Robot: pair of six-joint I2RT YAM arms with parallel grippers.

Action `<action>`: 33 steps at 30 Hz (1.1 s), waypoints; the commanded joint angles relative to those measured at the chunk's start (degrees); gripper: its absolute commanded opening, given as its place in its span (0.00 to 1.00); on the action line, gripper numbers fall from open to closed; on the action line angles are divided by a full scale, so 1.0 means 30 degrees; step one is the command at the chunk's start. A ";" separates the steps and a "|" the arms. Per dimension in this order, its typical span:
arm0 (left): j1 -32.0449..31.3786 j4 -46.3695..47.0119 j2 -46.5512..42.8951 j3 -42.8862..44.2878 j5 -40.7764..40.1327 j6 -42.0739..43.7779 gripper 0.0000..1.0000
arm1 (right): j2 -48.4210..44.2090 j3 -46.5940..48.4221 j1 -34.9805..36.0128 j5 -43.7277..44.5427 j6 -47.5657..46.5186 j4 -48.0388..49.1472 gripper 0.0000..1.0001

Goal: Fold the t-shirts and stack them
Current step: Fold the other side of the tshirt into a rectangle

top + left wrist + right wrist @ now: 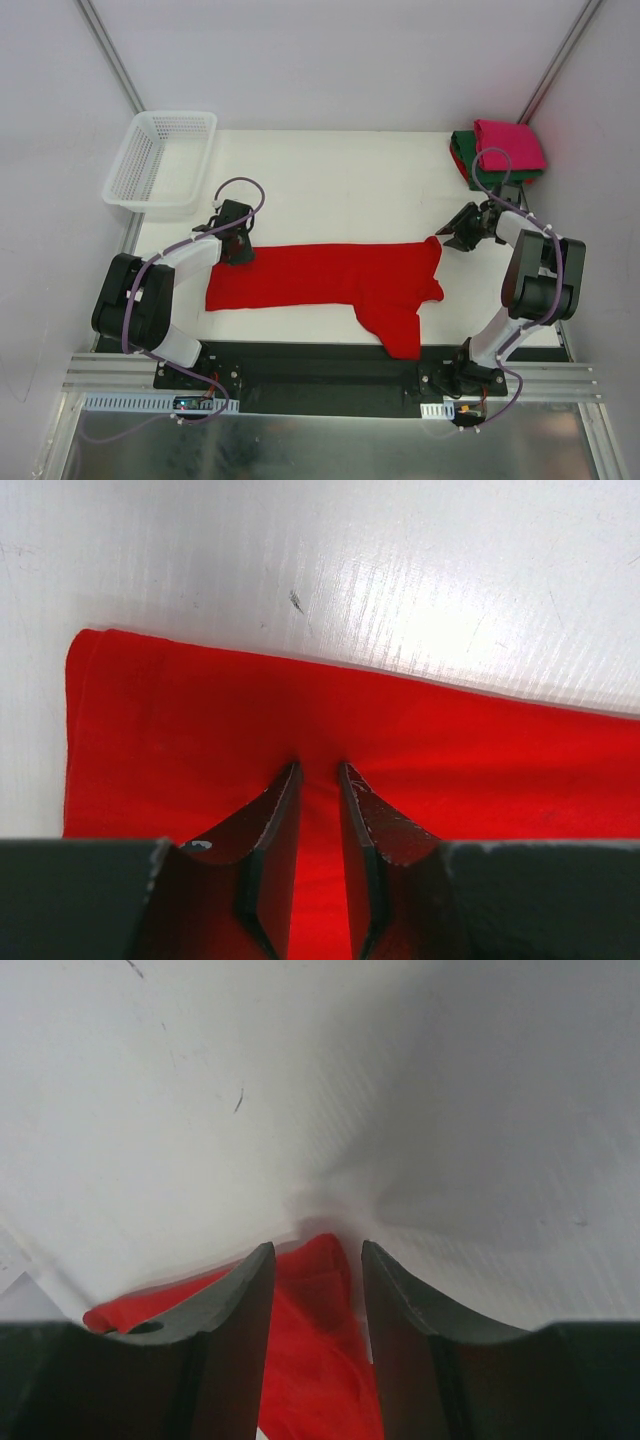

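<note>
On the white table (340, 185), seen from the top camera, I can see 1 red shirt (330, 275) lying flat. It is spread out long from left to right, close to the 2 arms. 1 part of it hangs down toward the near edge on the right. My left gripper (238, 250) sits on the far left corner of the red shirt. My right gripper (447, 238) is at the far right corner, touching the tip of the cloth there. In the far right corner of the table there are 3 folded shirts. The pink shirt (510, 143) lies on top of the green shirt (463, 155). They are well apart from the red shirt. A white basket (135, 165) stands at the far left corner, half off the table.

In the left wrist camera, the left gripper (320, 767) has its 2 fingers close together. They are still a little bit open over the red shirt (180, 740). The shirt's edge runs across the table (300, 560) just past the fingertips.

In the right wrist camera, the right gripper (317, 1247) has its 2 fingers farther apart. A bunched bit of the red shirt (315, 1340) sits in the gap between them. I cannot tell if the fingers squeeze it or just stand around it. Past the tips is bare table (200, 1110).
</note>
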 commanded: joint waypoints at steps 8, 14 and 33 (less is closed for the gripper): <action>0.0230 -0.0558 0.0222 0.0126 -0.0107 0.0451 0.21 | 0.1166 -0.0347 -0.0296 -0.3776 0.2120 0.3519 0.43; 0.0289 -0.0558 0.0280 0.0096 -0.0048 0.0451 0.21 | 0.1079 -0.0641 -0.0296 -0.3836 0.1887 0.3608 0.43; 0.0289 -0.0529 0.0281 0.0096 0.0069 0.0480 0.20 | -0.1411 -0.2047 -0.0296 -0.3427 0.1155 0.2408 0.43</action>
